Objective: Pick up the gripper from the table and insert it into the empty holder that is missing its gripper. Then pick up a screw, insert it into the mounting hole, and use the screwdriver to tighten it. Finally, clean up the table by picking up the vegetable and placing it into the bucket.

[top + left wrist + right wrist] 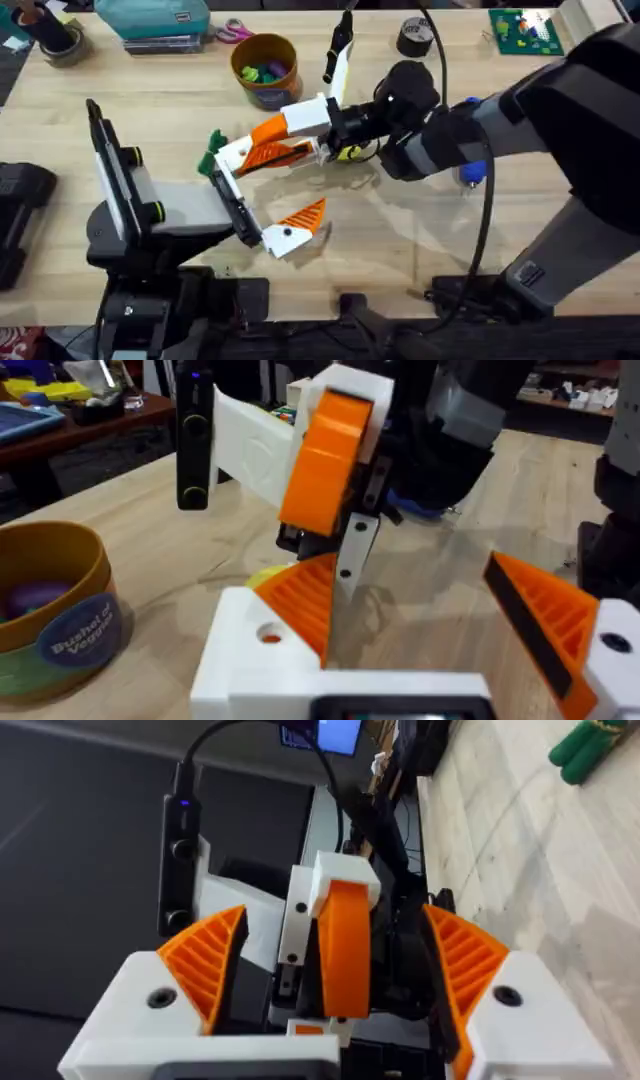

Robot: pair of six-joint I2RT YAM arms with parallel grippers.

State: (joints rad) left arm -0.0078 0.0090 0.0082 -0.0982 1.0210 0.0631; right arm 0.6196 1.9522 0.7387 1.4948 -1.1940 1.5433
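On the table [150, 110], seen from overhead, the vegetable [210, 150] lies at 9 o'clock of the two meeting tools, not yet cleared. The bucket [265, 70] stands at their 12 o'clock, with colourful bits inside.

The left gripper [312, 180] is spread wide and holds nothing. It appears to be offering one white finger mount, the holder [345, 875], to its partner. The orange gripper [345, 960] looks already seated on that mount, so the insertion step seems done or nearly so.

The right gripper [335, 915], reaching in from between 2 and 3 o'clock and rolled on its side, straddles that finger. Its ribbed pads [210, 960] stand apart on either side, with gaps showing, so it is open rather than clamped. That pose likely serves to steady or check the fit.

At 3 o'clock the blue screwdriver [470, 172] peeks out, mostly covered by the right arm. No screw can be made out. A mounting hole [270, 632] shows on the left gripper's finger, but whether it is filled is unclear. Something yellow [346, 153] below the right wrist is too hidden to name.
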